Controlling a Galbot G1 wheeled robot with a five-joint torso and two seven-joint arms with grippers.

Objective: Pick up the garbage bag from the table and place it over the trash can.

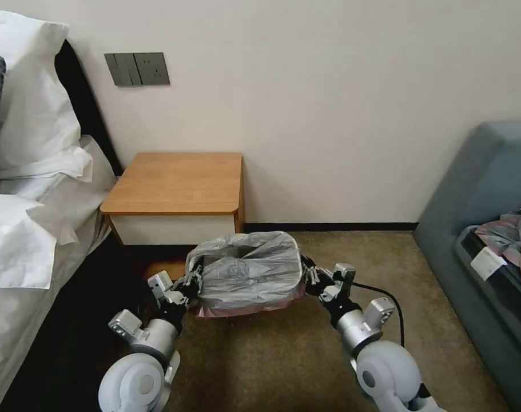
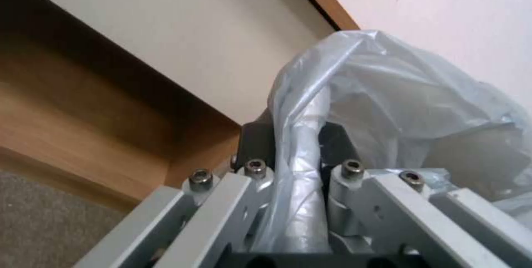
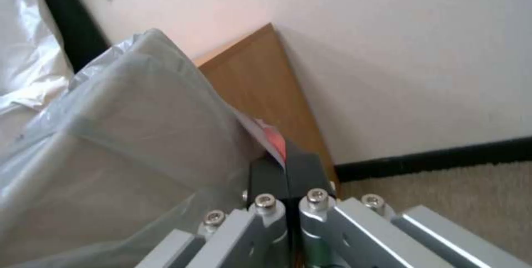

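The grey translucent garbage bag (image 1: 246, 269) is stretched open over the trash can, which is held up above the carpet in front of the table (image 1: 174, 180). The can's boxy shape only shows through the plastic (image 3: 122, 135). The bag's pink edge (image 1: 249, 309) hangs low on the near side. My left gripper (image 1: 193, 278) is at the bag's left side, shut on a fold of the garbage bag (image 2: 302, 135). On the bag's right side, my right gripper (image 1: 309, 273) is shut on the grey rim (image 3: 275, 141).
A bed with white pillows (image 1: 26, 189) runs along the left. A grey sofa (image 1: 489, 189) stands at the right, carrying a grey-and-pink plastic heap with a white label (image 1: 489, 260). Bare carpet (image 1: 283, 366) lies between my arms.
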